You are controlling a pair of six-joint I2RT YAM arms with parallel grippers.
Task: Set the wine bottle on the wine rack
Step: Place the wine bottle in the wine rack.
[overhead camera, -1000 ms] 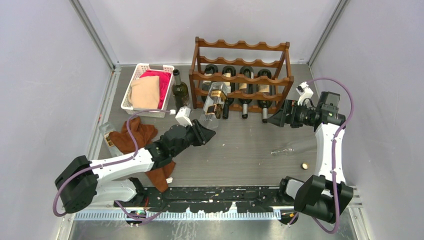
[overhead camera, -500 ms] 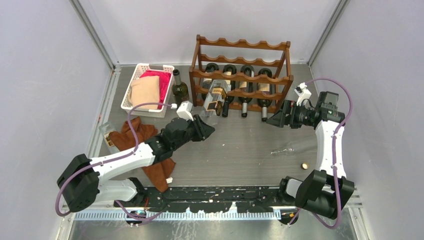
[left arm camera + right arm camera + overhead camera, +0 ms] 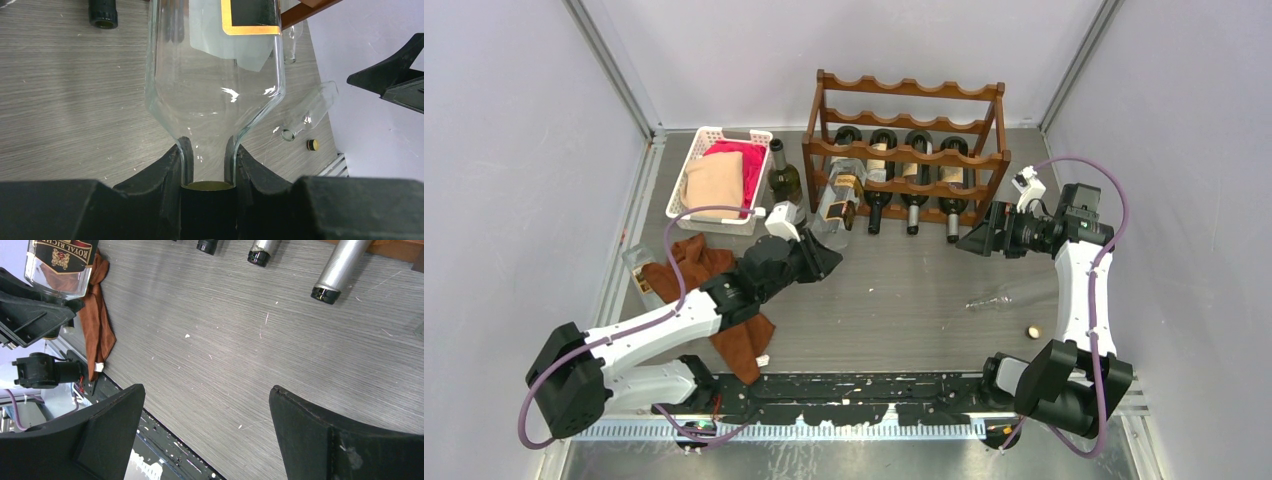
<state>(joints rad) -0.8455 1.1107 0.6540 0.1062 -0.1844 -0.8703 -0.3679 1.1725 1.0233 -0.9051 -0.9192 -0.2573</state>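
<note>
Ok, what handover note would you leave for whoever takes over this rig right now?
Left end effector: shut on the neck of the clear bottle.
Right end effector: open, empty, right of the wine rack.
Clear bottle tilted, base at the rack's left front, not seated.
Four dark bottles already racked.
To do: seat it; a second clear bottle lies on the table.

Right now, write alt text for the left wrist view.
The left gripper clamps the neck of a clear, black-labelled wine bottle, its body pointing away over the grey table. Beyond it to the right, a second clear bottle lies beside a small cap.
</note>
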